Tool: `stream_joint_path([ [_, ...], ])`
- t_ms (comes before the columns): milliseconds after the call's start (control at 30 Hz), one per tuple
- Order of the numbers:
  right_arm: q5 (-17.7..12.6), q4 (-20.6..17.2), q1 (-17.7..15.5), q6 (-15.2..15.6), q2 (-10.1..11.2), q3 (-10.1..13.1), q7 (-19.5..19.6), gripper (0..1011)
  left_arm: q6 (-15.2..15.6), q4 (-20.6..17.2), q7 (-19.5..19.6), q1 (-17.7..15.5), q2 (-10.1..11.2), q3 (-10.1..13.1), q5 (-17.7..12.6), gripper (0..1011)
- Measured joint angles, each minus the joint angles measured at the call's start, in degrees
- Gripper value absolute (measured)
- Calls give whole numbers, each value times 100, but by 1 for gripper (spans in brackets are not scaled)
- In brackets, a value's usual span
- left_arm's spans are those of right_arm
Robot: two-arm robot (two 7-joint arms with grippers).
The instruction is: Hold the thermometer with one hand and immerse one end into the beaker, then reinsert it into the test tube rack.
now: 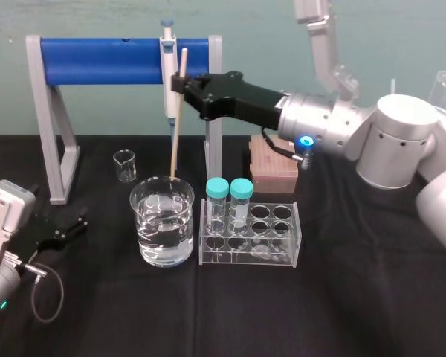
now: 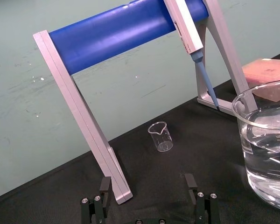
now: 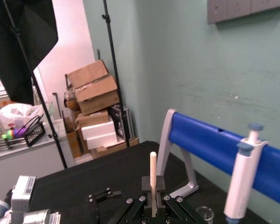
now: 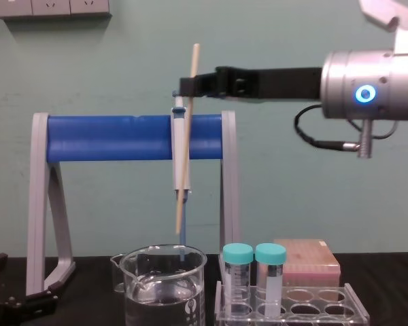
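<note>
One arm working: right gripper [image 1: 181,80] clamped on thermometer [image 1: 176,126], tilted, tip above beaker [image 1: 145,223].
Left gripper [image 1: 76,225] parked on table [image 1: 357,312], jaws apart.

One thermometer [image 1: 177,126] is counted. Two beakers are seen: a large beaker [image 1: 162,223] and a small beaker [image 1: 124,165]. One test tube rack [image 1: 282,253] is counted, with two teal-capped tubes [image 1: 218,202] in it. One pipette [image 1: 167,67], one blue-barred stand [image 1: 97,61] and one pink box [image 1: 273,169] are counted. Two grippers are counted: the left gripper [image 1: 73,227] and the right gripper [image 1: 180,80].
</note>
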State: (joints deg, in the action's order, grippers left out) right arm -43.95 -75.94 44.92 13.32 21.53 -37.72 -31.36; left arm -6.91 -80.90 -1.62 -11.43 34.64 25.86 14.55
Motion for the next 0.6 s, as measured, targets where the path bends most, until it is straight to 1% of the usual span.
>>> stream_joint_path([
  [67, 22, 53, 16, 19, -46, -33, -23, 55, 0, 0, 0, 0, 0, 0, 0, 1004],
  [167, 47, 310, 75, 46, -186, -109, -154, 55, 0, 0, 0, 0, 0, 0, 0, 1004],
  [367, 128, 673, 142, 27, -338, -205, -297, 55, 0, 0, 0, 0, 0, 0, 0, 1004],
  [500, 245, 865, 162, -77, -423, -254, -370, 55, 0, 0, 0, 0, 0, 0, 0, 1004],
  [600, 393, 1040, 171, -241, -508, -271, -405, 55, 0, 0, 0, 0, 0, 0, 0, 1004],
])
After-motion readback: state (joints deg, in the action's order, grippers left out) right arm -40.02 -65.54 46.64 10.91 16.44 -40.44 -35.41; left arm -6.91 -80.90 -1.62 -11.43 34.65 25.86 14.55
